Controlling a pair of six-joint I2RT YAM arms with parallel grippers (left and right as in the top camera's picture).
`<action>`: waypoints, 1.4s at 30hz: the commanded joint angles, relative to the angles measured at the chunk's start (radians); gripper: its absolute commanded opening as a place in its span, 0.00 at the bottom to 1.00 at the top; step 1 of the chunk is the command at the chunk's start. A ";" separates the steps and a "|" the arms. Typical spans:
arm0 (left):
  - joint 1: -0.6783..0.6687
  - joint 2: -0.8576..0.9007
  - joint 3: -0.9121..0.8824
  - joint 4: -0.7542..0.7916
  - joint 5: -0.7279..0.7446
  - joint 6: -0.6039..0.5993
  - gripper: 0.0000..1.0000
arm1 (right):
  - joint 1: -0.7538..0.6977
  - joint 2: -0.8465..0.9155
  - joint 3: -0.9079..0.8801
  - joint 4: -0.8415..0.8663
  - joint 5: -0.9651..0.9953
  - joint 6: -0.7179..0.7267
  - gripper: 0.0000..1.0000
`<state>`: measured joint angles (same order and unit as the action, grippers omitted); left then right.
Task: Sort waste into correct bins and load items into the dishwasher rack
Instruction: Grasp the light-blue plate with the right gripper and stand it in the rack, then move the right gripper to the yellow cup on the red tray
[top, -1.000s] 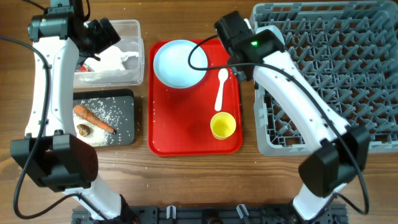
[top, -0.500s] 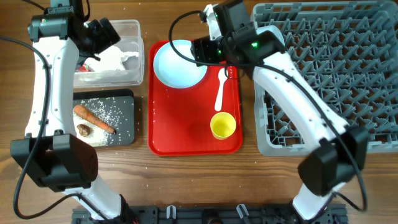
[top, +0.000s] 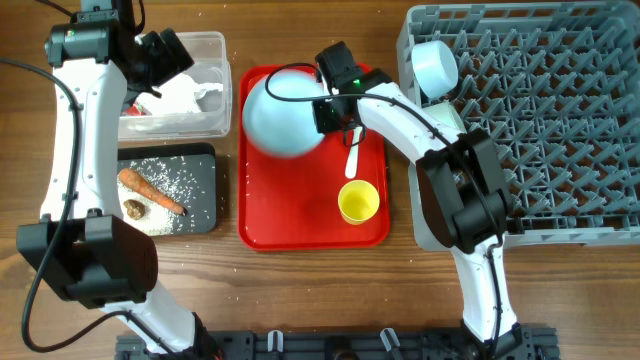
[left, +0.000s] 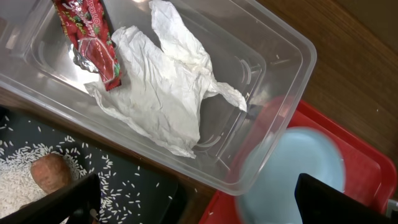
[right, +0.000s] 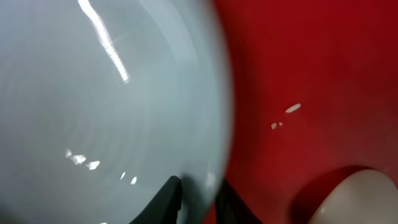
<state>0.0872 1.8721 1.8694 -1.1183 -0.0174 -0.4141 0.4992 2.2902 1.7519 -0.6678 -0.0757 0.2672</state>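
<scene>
The right tool (right: 196, 198) is clamped on the rim of the light blue plate (top: 283, 115), one finger on each face. The plate is blurred over the far left corner of the red tray (top: 300, 215), its edge just within the tray's left rim. On the tray's right half lie the white plastic spoon (top: 352, 152) and, nearer, the yellow cup (top: 358, 202). Right of the tray stands the grey dishwasher rack (top: 560, 130), a light blue bowl (top: 433, 65) in its far left corner. Left of the tray, the left tool (left: 199, 200) hangs with fingers wide apart over the clear tub (top: 200, 128), which holds the napkin (left: 161, 93) and the red wrapper (left: 93, 37). The black tray (top: 200, 190) carries the carrot (top: 150, 192), the rice (top: 178, 180) and the brown lump (top: 133, 209).
</scene>
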 joint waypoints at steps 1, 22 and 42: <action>0.003 0.008 0.016 0.000 -0.006 -0.013 1.00 | 0.001 0.029 0.000 -0.008 0.029 -0.001 0.07; 0.003 0.008 0.016 0.000 -0.006 -0.013 1.00 | -0.339 -0.581 0.087 -0.187 1.048 -0.500 0.04; 0.003 0.008 0.016 0.000 -0.006 -0.013 1.00 | -0.446 -0.349 0.086 -0.103 0.869 -0.683 0.04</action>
<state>0.0872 1.8721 1.8694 -1.1187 -0.0174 -0.4141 0.0525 1.9190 1.8351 -0.8001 0.7372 -0.4107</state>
